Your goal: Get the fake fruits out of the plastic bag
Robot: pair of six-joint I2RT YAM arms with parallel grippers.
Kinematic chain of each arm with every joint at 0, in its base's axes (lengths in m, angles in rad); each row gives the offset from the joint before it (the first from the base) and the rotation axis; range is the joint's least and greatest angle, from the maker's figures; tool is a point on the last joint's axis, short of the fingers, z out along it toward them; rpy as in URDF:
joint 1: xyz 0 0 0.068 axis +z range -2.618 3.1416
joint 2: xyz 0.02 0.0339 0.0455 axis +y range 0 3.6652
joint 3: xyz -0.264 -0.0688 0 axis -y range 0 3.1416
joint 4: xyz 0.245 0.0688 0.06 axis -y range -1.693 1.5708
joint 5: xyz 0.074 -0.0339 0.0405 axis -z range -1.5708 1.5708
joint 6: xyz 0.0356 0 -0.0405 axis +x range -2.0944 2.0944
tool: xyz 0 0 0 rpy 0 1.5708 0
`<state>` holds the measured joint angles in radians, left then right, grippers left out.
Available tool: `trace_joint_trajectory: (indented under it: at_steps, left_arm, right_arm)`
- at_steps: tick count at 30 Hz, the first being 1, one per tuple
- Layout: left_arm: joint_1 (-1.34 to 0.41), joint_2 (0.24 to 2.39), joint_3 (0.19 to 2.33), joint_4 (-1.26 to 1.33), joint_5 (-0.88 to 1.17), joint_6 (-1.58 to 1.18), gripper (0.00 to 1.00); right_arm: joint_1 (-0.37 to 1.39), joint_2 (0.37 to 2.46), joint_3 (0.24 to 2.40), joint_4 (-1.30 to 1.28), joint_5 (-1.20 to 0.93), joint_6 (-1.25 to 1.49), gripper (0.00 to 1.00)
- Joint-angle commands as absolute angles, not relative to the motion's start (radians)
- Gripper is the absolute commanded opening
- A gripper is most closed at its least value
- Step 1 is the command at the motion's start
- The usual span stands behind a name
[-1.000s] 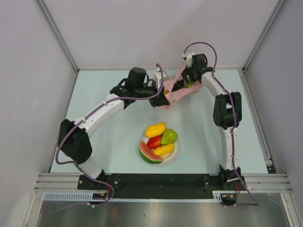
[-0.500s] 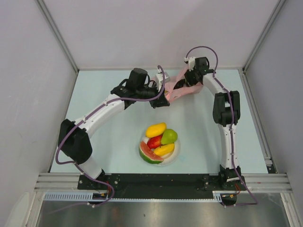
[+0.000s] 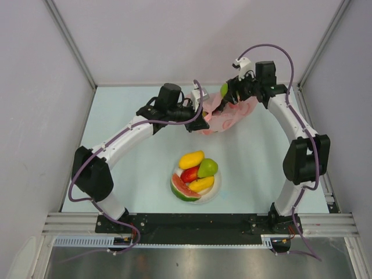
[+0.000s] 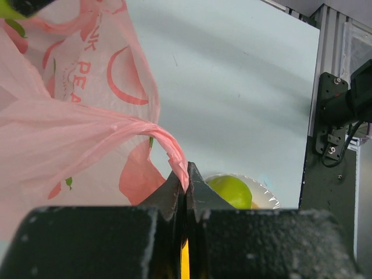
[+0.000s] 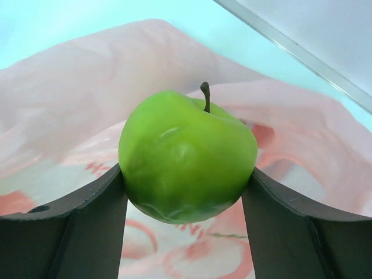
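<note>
From above, the right gripper (image 3: 228,94) has come up out of the plastic bag (image 3: 226,118) since a moment ago. Its elbow has swung out toward the right edge, and a green apple (image 3: 224,89) now shows between its fingers, above the bag's mouth. This is near the far edge of the table (image 3: 250,168), a little right of centre. The left gripper (image 3: 199,120) has stayed put, pinching the bag's left side. Toward the middle of the near edge, the white bowl (image 3: 217,185) already holds a yellow-orange mango (image 3: 192,158), a red mango (image 3: 189,173), a green pear (image 3: 208,167), a yellow piece (image 3: 201,183) and a watermelon slice (image 3: 183,190). The left wrist view shows its fingers (image 4: 174,195) clenched on a twisted fold of the pink film, which is drawn taut. The right wrist view shows both fingers (image 5: 93,215) clamped against the sides of the apple, with the bag slack beneath it. So one more fruit looks free of the bag and ready to carry to the bowl. A dark grape bunch is still in sight inside.
</note>
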<state>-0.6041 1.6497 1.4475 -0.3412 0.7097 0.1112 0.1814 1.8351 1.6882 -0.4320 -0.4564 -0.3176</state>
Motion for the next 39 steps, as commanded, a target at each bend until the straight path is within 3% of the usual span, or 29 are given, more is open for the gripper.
trace_joint_trajectory:
  at_steps: [1, 11, 14, 15, 25, 30, 38, 39]
  left_arm:
    - [-0.611, 1.626, 1.447, -0.285, 0.713, 0.100, 0.00]
    - [-0.597, 1.608, 1.451, -0.317, 0.670, 0.141, 0.00]
    - [-0.589, 1.603, 1.468, -0.336, 0.683, 0.161, 0.00]
    - [-0.588, 1.600, 1.474, -0.342, 0.686, 0.170, 0.00]
    - [-0.584, 1.488, 1.396, -0.267, 0.747, 0.147, 0.00]
    - [-0.584, 1.407, 1.266, -0.187, 0.767, 0.104, 0.00]
    - [-0.584, 1.339, 1.189, -0.227, 0.741, 0.179, 0.00]
    - [-0.584, 1.335, 1.184, -0.227, 0.742, 0.179, 0.00]
  right_arm:
    - [0.178, 1.753, 1.609, -0.480, -0.521, -0.294, 0.08]
    - [0.196, 1.459, 1.470, -0.693, -0.588, -0.415, 0.07]
    - [0.288, 1.336, 1.360, -0.761, -0.528, -0.521, 0.05]
    - [0.354, 1.310, 1.330, -0.778, -0.476, -0.572, 0.00]
    - [0.975, 1.080, 0.980, -0.713, -0.126, -0.621, 0.00]
    - [1.092, 1.089, 0.874, -0.666, -0.071, -0.759, 0.00]
    - [1.098, 1.039, 0.782, -0.552, -0.155, -0.975, 0.00]
    - [1.095, 1.037, 0.775, -0.539, -0.164, -1.009, 0.07]
